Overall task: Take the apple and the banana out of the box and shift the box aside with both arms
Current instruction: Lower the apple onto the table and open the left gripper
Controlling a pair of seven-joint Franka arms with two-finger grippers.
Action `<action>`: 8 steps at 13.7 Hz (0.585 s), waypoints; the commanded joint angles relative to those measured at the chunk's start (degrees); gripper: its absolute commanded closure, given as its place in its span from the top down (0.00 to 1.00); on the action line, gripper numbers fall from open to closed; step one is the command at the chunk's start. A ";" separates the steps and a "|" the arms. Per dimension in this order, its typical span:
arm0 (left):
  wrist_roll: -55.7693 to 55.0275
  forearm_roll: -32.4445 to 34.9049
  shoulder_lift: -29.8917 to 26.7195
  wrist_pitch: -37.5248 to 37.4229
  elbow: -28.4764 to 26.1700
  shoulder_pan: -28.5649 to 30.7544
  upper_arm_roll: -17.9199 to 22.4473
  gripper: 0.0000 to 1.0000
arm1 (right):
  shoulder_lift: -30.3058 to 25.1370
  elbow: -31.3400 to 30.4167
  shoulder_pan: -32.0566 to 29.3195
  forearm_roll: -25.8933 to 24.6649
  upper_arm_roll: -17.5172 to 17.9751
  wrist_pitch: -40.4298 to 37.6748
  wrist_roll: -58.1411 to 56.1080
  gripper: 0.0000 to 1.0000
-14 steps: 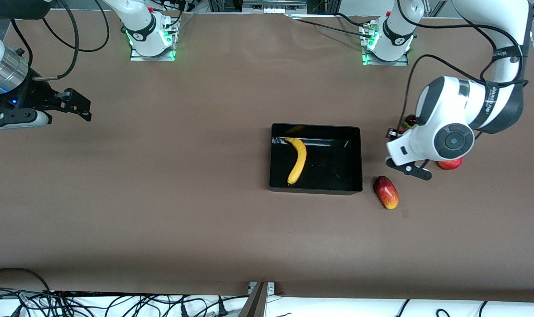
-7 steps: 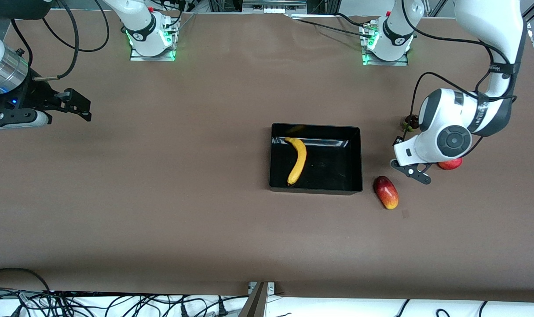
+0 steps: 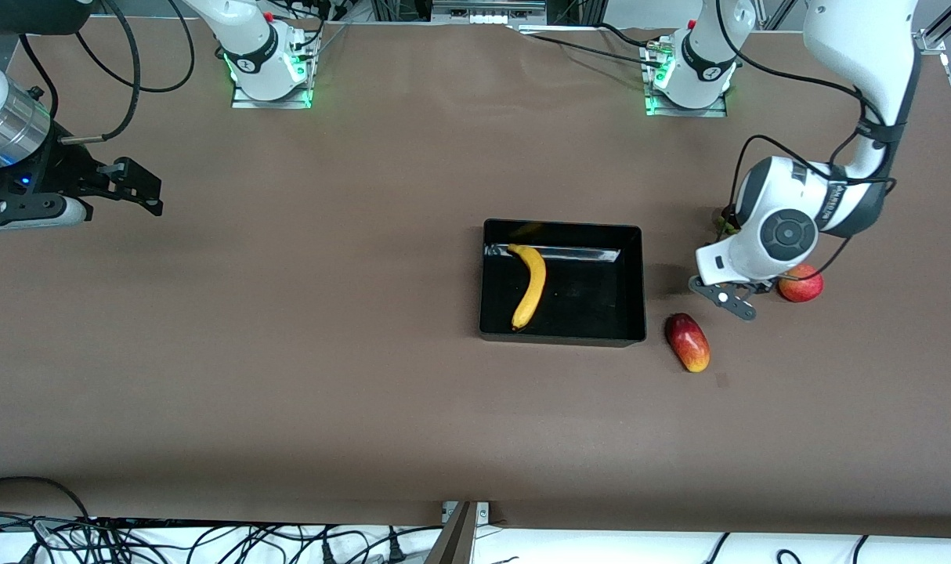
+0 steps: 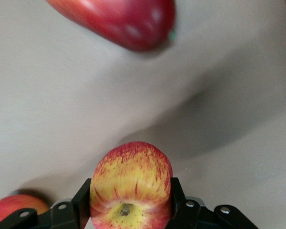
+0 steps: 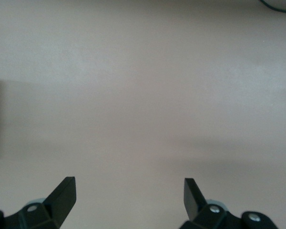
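Oblong red-and-yellow fruit lies on the brown worktop, nearest the front camera, just off the box's corner toward the left arm's end. Black open-topped box sits mid-worktop, a little farther from the camera; banana lies inside it, along the wall toward the right arm's end, curved, lengthwise near to far. Left gripper is in the air between the box and a round red apple that rests on the worktop beside it; the oblong fruit is nearer the camera than that spot. Left wrist view: fingers pinch a red-and-yellow apple from both sides, stem end toward the camera, clear of the surface with its shadow below. A small dark round item with a green bit shows just past the left arm's wrist, mostly hidden. Right gripper waits above bare worktop at the right arm's end, fingers spread wide, nothing between them.
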 commanded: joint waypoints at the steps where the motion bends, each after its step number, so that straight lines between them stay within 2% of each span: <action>1: -2.14 -2.38 -3.81 1.56 -5.16 0.89 -3.12 0.14 | 0.21 0.92 -0.81 -0.01 0.77 -0.24 0.32 1.00; 3: -5.74 -2.48 -4.00 1.47 -6.22 0.89 -4.70 0.14 | 0.21 0.92 -0.81 -0.01 0.77 -0.24 0.32 1.00; 4: -7.23 -2.48 -3.65 1.56 -6.48 0.71 -5.06 0.18 | 0.21 0.92 -0.81 -0.01 0.77 -0.24 0.32 1.00; 5: -8.21 -2.48 -3.30 1.65 -6.48 0.62 -5.41 0.30 | 0.21 0.92 -0.81 -0.01 0.77 -0.24 0.32 1.00; 6: -9.09 -2.48 -3.21 1.56 -6.48 0.62 -5.41 0.83 | 0.21 0.92 -0.81 -0.01 0.77 -0.24 0.32 1.00; 7: -9.18 -2.48 -3.47 1.21 -6.40 0.71 -5.50 1.00 | 0.21 0.92 -0.81 -0.01 0.77 -0.24 0.32 1.00; 8: -9.18 -2.48 -4.08 0.69 -6.22 0.71 -5.50 1.00 | 0.21 0.92 -0.81 -0.01 0.77 -0.24 0.32 1.00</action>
